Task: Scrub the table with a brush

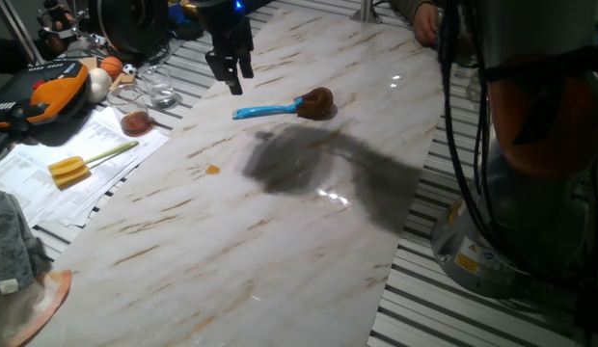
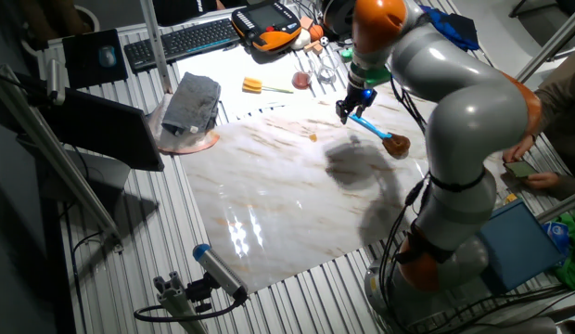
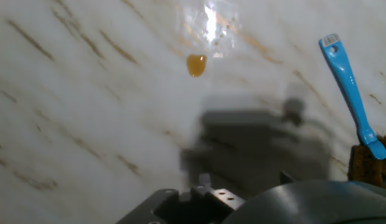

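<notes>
While the black two-finger gripper is hovering empty, fingers slightly parted, above the white marble-look table, the blue-handled, brown-bristled dish brush is lying flat just beside it; aim for mid-handle, closing across its width.

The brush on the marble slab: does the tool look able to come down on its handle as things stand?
Probably yes. The brush lies alone on the table, with the tool hovering near the blue handle's free end and nothing between them. The tool is partly open.
</notes>
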Tool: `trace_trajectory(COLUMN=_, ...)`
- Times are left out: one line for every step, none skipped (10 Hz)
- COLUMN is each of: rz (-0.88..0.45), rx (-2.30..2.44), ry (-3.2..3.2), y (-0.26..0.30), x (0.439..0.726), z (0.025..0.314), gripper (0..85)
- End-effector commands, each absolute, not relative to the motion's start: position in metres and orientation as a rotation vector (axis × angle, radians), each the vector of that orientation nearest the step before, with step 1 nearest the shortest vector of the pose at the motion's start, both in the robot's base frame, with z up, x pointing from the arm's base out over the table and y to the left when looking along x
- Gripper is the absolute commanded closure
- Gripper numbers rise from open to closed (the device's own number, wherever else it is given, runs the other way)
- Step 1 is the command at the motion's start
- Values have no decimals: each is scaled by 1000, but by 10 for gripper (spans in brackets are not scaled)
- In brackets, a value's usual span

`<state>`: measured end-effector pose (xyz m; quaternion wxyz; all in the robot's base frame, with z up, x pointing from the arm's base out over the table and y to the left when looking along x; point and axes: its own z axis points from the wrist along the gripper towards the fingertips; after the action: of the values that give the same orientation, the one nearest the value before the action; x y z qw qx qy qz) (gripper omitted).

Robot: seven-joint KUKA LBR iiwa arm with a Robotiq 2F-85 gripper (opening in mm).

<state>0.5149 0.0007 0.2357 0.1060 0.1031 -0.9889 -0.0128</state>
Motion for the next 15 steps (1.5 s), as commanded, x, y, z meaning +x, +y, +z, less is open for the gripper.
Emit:
trace_trajectory(rz=-12, rx=477, ry=-2866, y=1, x=515, z=236, gripper=850)
trace_trajectory(rz=-15, rx=491, ry=-2866, y=1, x=515, z=236, gripper=850)
trace_trajectory(rz=-19, rx=509, ry=-2866, y=1, x=514, z=236, gripper=850)
trace_trajectory(rz=-22, rx=531, ry=-2860, y=1, x=514, z=235, gripper=850)
trace_trajectory(rz=-20, rx=520, ry=-2864, y=1, x=514, z=235, gripper=850)
trace_trajectory(rz=-19, rx=514, ry=-2865, y=1, x=514, z=235, gripper=850)
trace_trajectory(rz=-19, rx=509, ry=-2866, y=1, x=514, z=235, gripper=850)
trace_trajectory(rz=-17, rx=506, ry=-2864, y=1, x=514, z=235, gripper=850)
trace_trajectory(rz=-19, rx=515, ry=-2860, y=1, x=514, z=236, gripper=850)
trace_trajectory(rz=-19, rx=517, ry=-2860, y=1, x=514, z=236, gripper=850)
trace_trajectory(rz=-19, rx=521, ry=-2859, y=1, x=514, z=236, gripper=850)
trace_trajectory(rz=-20, rx=525, ry=-2856, y=1, x=514, z=235, gripper=850)
trace_trajectory(rz=-22, rx=536, ry=-2853, y=1, x=514, z=235, gripper=850)
trace_trajectory(rz=-23, rx=542, ry=-2852, y=1, x=514, z=235, gripper=850)
trace_trajectory(rz=-23, rx=540, ry=-2852, y=1, x=514, z=235, gripper=850)
